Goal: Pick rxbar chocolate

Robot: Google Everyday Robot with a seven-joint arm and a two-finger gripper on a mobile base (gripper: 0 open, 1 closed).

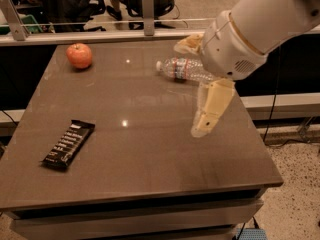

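Note:
The rxbar chocolate (pixel 68 144), a flat black-wrapped bar with white lettering, lies on the brown table (pixel 150 174) near its front left. My gripper (pixel 188 90) hangs over the right half of the table on a white arm coming from the upper right. It is open and empty: one cream finger (pixel 210 109) points down toward the table and the other (pixel 188 43) sits higher, by the bottle. The gripper is well to the right of the bar.
A red apple (pixel 79 55) sits at the back left. A clear water bottle (pixel 181 69) lies on its side at the back right, partly behind my gripper. A rail with posts (pixel 147 5) runs behind the table.

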